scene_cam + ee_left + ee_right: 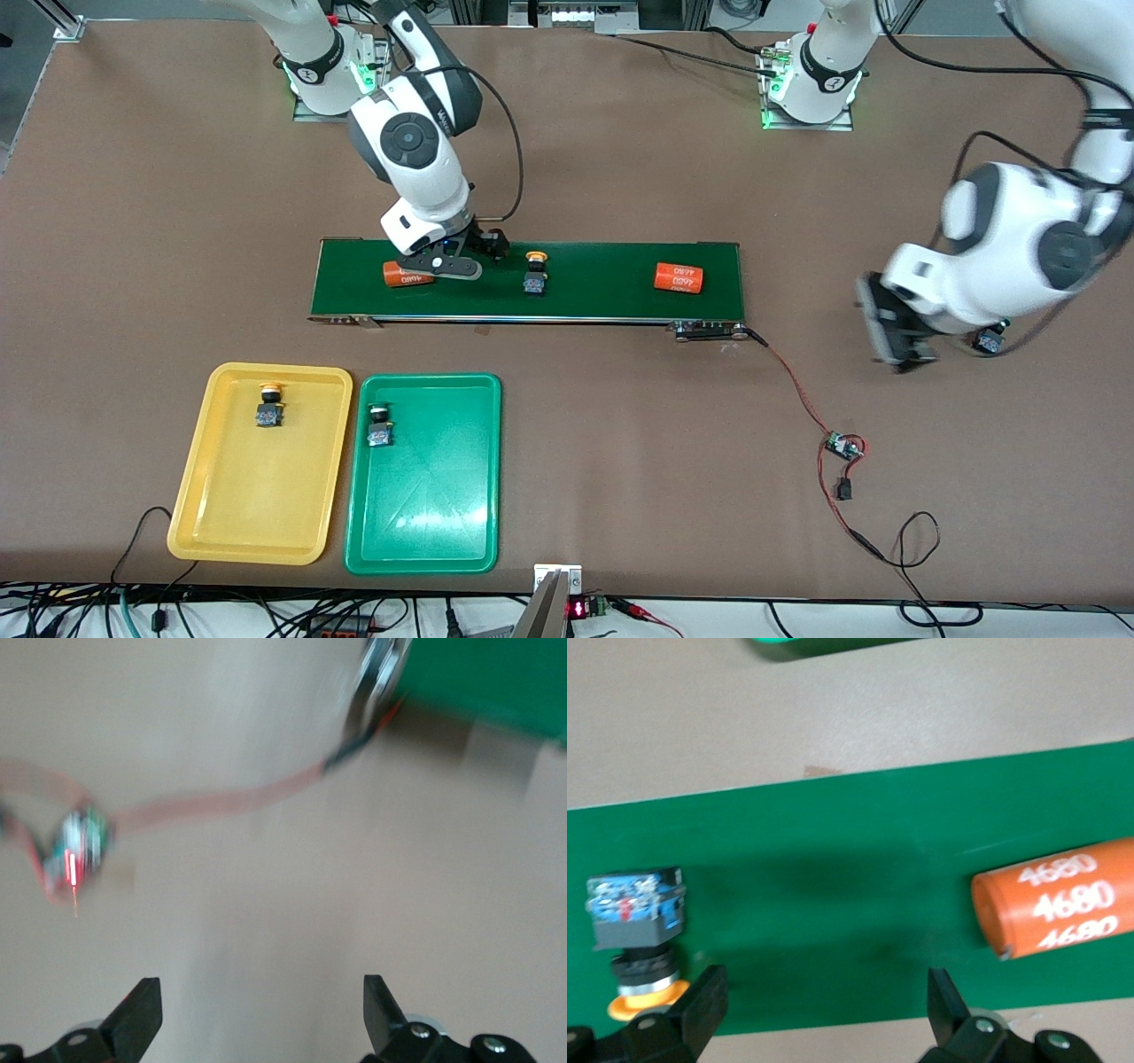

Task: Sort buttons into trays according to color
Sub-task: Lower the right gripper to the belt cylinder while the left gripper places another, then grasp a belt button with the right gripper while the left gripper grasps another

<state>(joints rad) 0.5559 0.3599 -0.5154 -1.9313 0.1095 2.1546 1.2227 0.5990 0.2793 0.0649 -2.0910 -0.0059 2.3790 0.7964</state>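
Observation:
A yellow-capped button (535, 273) (638, 930) stands on the green belt (602, 292). My right gripper (465, 257) (824, 1001) hangs open over the belt, between this button and an orange cylinder (407, 275) (1054, 904), and holds nothing. Another yellow button (269, 403) lies in the yellow tray (221, 523). A green-capped button (380, 425) lies in the green tray (425, 532). My left gripper (895, 341) (261, 1010) is open and empty over bare table past the belt's end at the left arm's side. A small button-like block (990, 340) shows beside that arm, its cap hidden.
A second orange cylinder (679, 278) lies on the belt toward the left arm's end. A red wire (797, 390) runs from the belt's motor to a small circuit board (843, 446) (80, 842). The two trays sit side by side, nearer the front camera than the belt.

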